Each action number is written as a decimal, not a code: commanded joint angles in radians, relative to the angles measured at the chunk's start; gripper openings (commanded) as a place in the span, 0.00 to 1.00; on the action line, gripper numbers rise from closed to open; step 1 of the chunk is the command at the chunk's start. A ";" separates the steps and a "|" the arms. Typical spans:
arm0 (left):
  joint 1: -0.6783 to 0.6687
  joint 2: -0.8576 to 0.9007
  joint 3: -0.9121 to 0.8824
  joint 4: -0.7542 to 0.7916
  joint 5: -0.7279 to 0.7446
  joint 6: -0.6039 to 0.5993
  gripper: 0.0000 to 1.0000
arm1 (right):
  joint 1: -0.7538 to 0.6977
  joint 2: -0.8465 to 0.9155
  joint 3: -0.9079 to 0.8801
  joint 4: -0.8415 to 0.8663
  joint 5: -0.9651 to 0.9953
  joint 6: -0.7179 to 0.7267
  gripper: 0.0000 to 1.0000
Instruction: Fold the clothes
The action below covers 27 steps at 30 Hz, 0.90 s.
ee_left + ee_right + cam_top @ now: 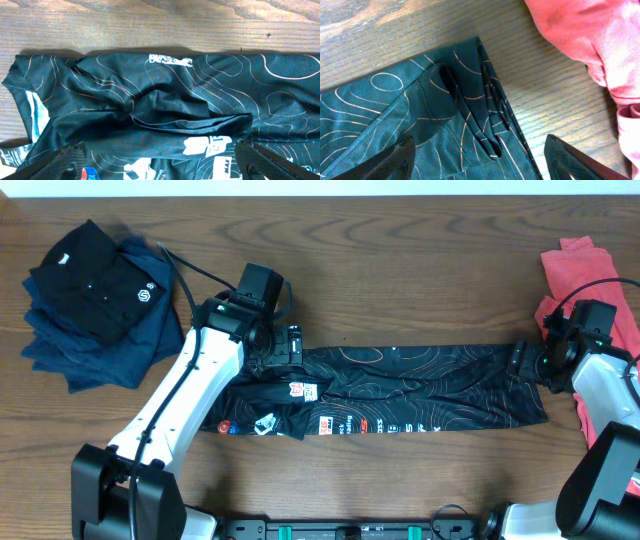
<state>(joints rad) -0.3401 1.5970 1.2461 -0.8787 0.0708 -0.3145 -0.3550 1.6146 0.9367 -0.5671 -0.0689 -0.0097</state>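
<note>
The black jersey (420, 380) with thin contour lines lies folded into a long strip across the table, sponsor patches and white lettering along its lower left. My left gripper (283, 348) is open high above its left end; in the left wrist view the wrinkled cloth (165, 105) fills the space between the open fingers (160, 162). My right gripper (527, 362) is open over the strip's right end; in the right wrist view the fingers (480, 160) straddle the folded hem corner (470, 105), holding nothing.
A pile of dark blue and black clothes (100, 300), topped by a polo with a white hexagon logo, lies at the back left. A coral-red shirt (590, 280) lies at the right edge, also in the right wrist view (590, 45), close to the right arm.
</note>
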 commanded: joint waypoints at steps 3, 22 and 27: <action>0.008 0.003 0.001 -0.004 -0.012 0.002 0.96 | -0.008 0.032 0.014 0.014 -0.011 -0.023 0.81; 0.008 0.003 0.001 -0.003 -0.012 0.002 0.96 | -0.008 0.194 0.014 0.009 0.034 -0.022 0.34; 0.008 0.003 0.001 -0.003 -0.012 0.002 0.96 | -0.008 0.194 0.014 0.006 0.034 -0.021 0.01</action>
<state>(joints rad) -0.3401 1.5970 1.2461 -0.8791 0.0708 -0.3145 -0.3550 1.7702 0.9649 -0.5522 -0.0822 -0.0303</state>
